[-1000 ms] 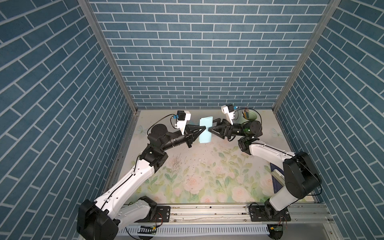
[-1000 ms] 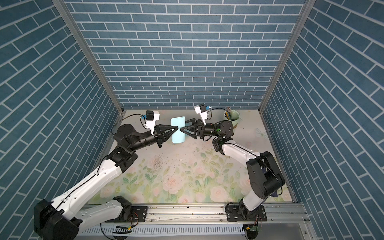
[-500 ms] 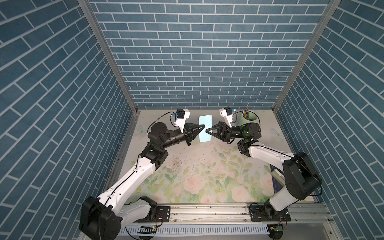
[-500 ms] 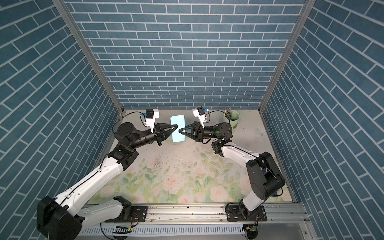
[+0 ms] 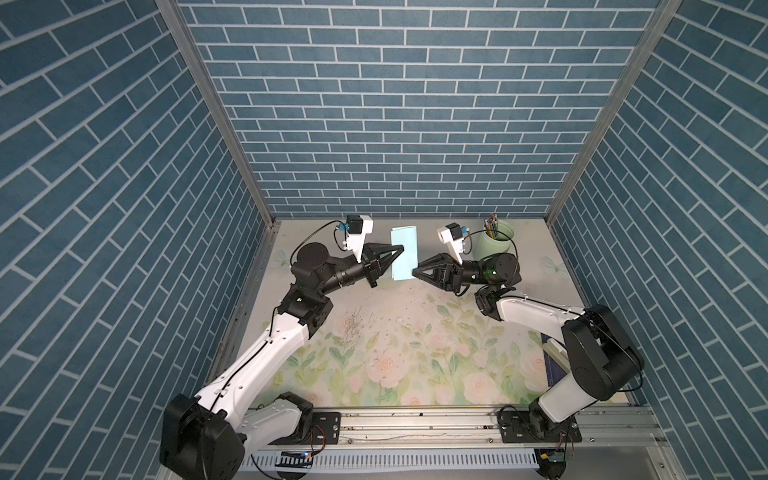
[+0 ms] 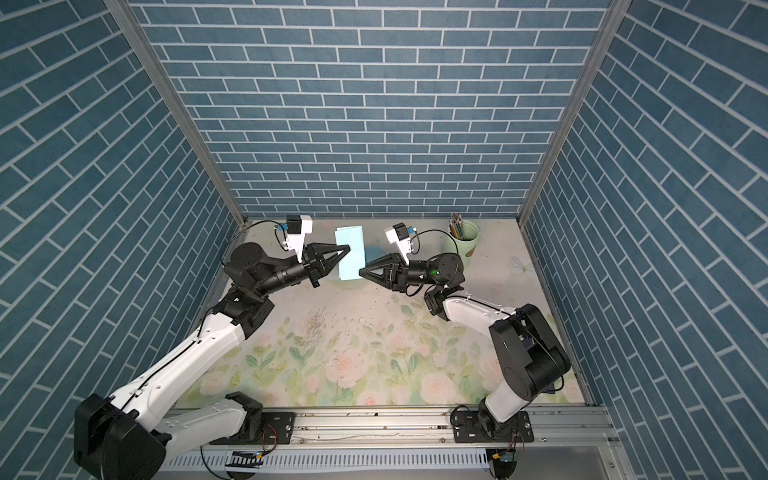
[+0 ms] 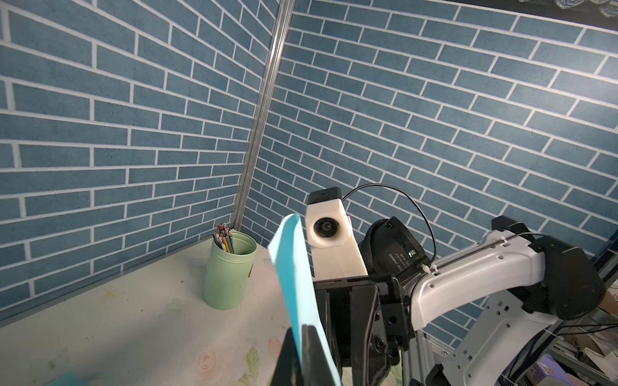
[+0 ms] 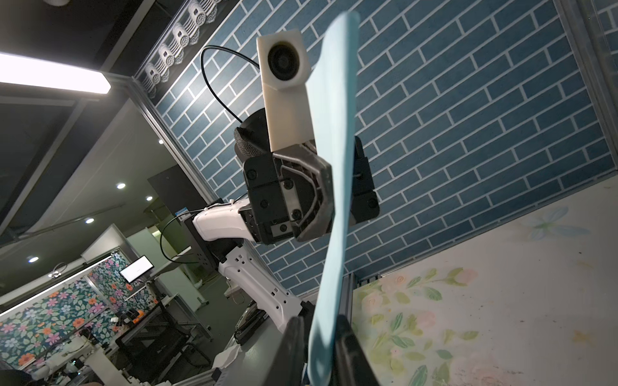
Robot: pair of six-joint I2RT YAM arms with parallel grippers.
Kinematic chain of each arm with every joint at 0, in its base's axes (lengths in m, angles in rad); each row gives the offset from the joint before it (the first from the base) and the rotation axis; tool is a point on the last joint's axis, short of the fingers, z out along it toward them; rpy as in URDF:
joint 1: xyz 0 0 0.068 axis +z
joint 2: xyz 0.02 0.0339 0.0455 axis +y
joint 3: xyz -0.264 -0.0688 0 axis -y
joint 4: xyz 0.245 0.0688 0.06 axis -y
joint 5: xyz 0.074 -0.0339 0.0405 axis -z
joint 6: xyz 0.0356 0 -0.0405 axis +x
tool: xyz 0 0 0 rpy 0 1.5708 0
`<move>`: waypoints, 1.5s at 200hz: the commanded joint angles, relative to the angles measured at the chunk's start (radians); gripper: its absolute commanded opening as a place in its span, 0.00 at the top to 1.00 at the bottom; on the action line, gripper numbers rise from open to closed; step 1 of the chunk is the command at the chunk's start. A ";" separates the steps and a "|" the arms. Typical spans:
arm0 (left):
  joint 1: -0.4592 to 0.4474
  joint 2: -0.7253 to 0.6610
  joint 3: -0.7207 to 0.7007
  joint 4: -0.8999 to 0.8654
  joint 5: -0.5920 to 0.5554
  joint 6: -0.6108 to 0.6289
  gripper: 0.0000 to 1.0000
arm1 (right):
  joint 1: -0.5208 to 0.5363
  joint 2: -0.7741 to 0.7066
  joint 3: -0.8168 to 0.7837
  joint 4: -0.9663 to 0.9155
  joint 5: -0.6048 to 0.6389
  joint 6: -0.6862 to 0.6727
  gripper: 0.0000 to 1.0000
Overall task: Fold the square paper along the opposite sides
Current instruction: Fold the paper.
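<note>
The light-blue paper sheet (image 5: 404, 253) hangs upright over the far end of the floral table (image 5: 415, 332), seemingly already doubled. My left fingers (image 5: 384, 247) clamp one long edge, and my right fingers (image 5: 432, 261) are closing on the opposite corner. Next, I reckon, comes sharpening the crease without twisting.

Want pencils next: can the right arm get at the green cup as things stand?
Probably not yet: the right gripper is closing on the paper, shared with the left gripper, and points away from the cup close behind its wrist.
</note>
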 commanded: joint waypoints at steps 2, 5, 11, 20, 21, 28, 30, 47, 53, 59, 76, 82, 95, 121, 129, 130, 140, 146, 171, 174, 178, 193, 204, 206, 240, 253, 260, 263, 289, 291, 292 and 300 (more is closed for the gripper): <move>0.013 -0.009 -0.012 0.021 0.010 0.000 1.00 | 0.005 -0.021 -0.018 0.068 -0.014 0.014 0.99; 0.013 -0.011 -0.013 0.021 0.010 0.000 1.00 | 0.006 -0.020 -0.020 0.069 -0.014 0.016 1.00; 0.013 -0.011 -0.014 0.020 0.011 -0.001 1.00 | 0.006 -0.021 -0.023 0.074 -0.014 0.019 1.00; 0.014 -0.012 -0.015 0.020 0.012 -0.002 1.00 | 0.006 -0.021 -0.026 0.078 -0.015 0.021 1.00; 0.015 -0.011 -0.015 0.020 0.013 -0.002 1.00 | 0.006 -0.021 -0.026 0.078 -0.015 0.021 1.00; 0.016 -0.010 -0.015 0.021 0.014 -0.003 1.00 | 0.005 -0.021 -0.029 0.079 -0.015 0.023 1.00; 0.015 -0.011 -0.015 0.020 0.013 -0.001 1.00 | 0.005 -0.021 -0.030 0.079 -0.015 0.023 1.00; 0.016 -0.012 -0.018 0.017 0.013 0.000 1.00 | 0.006 -0.022 -0.036 0.082 -0.017 0.023 1.00; 0.018 -0.012 -0.018 0.017 0.014 0.000 1.00 | 0.006 -0.023 -0.039 0.082 -0.015 0.023 1.00; 0.018 -0.012 -0.020 0.017 0.015 0.000 1.00 | 0.006 -0.025 -0.042 0.081 -0.015 0.023 1.00; 0.018 -0.010 -0.020 0.023 0.026 -0.004 1.00 | 0.006 -0.028 -0.048 0.083 -0.011 0.023 1.00; 0.018 -0.009 -0.020 0.028 0.033 -0.007 1.00 | 0.006 -0.028 -0.050 0.082 -0.010 0.023 1.00; 0.018 -0.005 -0.021 0.040 0.054 -0.020 1.00 | 0.006 -0.029 -0.044 0.083 -0.005 0.024 1.00; 0.017 -0.002 -0.037 0.079 0.102 -0.058 1.00 | 0.006 -0.024 -0.011 0.079 0.009 0.024 0.69; 0.017 -0.003 -0.045 0.091 0.112 -0.068 1.00 | 0.006 -0.020 0.007 0.077 0.012 0.022 0.60; 0.017 -0.003 -0.046 0.093 0.113 -0.070 1.00 | 0.006 -0.019 0.008 0.077 0.012 0.023 0.59; 0.016 -0.007 -0.058 0.104 0.122 -0.079 1.00 | 0.004 -0.010 0.035 0.070 0.016 0.022 0.55; 0.016 -0.008 -0.065 0.109 0.126 -0.082 1.00 | 0.003 -0.002 0.052 0.067 0.017 0.024 0.55; 0.014 -0.015 -0.084 0.108 0.134 -0.083 1.00 | -0.004 0.023 0.121 0.053 0.024 0.028 0.56; 0.013 -0.014 -0.085 0.108 0.135 -0.083 1.00 | -0.005 0.025 0.128 0.052 0.026 0.027 0.57; 0.014 -0.016 -0.087 0.108 0.137 -0.083 1.00 | -0.006 0.029 0.136 0.050 0.029 0.027 0.59; 0.014 -0.018 -0.093 0.103 0.140 -0.079 1.00 | -0.014 0.041 0.162 0.045 0.036 0.030 0.63; 0.014 -0.020 -0.098 0.101 0.144 -0.078 1.00 | -0.017 0.052 0.179 0.043 0.038 0.038 0.69; 0.014 -0.020 -0.098 0.100 0.144 -0.078 1.00 | -0.017 0.053 0.182 0.043 0.038 0.039 0.71; 0.013 -0.023 -0.100 0.060 0.142 -0.056 1.00 | -0.030 0.073 0.194 0.035 0.040 0.054 0.98; 0.014 -0.015 -0.087 -0.001 0.140 -0.027 1.00 | -0.047 0.065 0.167 0.027 0.042 0.051 0.98; 0.013 -0.009 -0.074 -0.056 0.135 -0.005 1.00 | -0.061 0.053 0.139 0.025 0.043 0.048 0.94; 0.014 -0.006 -0.068 -0.086 0.131 0.011 1.00 | -0.069 0.046 0.123 0.023 0.044 0.043 0.91; 0.011 0.085 -0.026 -0.348 0.056 0.087 1.00 | -0.114 -0.128 -0.051 -0.353 0.129 -0.294 0.69; 0.010 0.097 -0.024 -0.362 0.047 0.087 1.00 | -0.112 -0.146 -0.060 -0.411 0.148 -0.343 0.67; 0.010 0.102 -0.023 -0.369 0.044 0.087 1.00 | -0.112 -0.155 -0.065 -0.440 0.158 -0.367 0.66; 0.007 0.160 -0.014 -0.419 0.026 0.087 1.00 | -0.099 -0.220 -0.099 -0.640 0.249 -0.539 0.63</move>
